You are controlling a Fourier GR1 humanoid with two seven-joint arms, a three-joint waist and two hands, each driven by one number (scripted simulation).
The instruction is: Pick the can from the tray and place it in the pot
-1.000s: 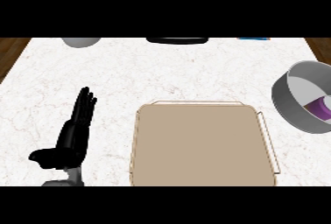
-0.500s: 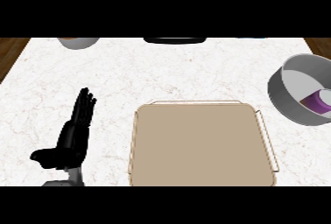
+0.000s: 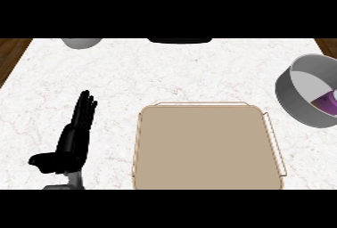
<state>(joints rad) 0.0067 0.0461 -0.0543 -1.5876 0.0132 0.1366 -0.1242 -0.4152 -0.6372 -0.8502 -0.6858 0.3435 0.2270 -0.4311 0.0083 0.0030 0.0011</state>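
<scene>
A tan tray (image 3: 204,147) with a thin rim lies on the marble counter at the lower middle; nothing rests on it. At the right edge stands a grey pot (image 3: 309,91), cut off by the view. Inside it a purple can (image 3: 327,101) shows near the pot's right side. My left hand (image 3: 71,142) rests open to the left of the tray, fingers straight and pointing away from me. The right hand does not show.
A grey round object (image 3: 81,42) sits at the counter's far left edge. A black object (image 3: 179,40) lies at the far middle. Brown wooden floor (image 3: 10,53) shows beyond the counter's left and right edges.
The view has shifted slightly, so the pot and far objects sit a little higher and further left. The left hand has not moved. A blue object at the far right edge has left the view.
</scene>
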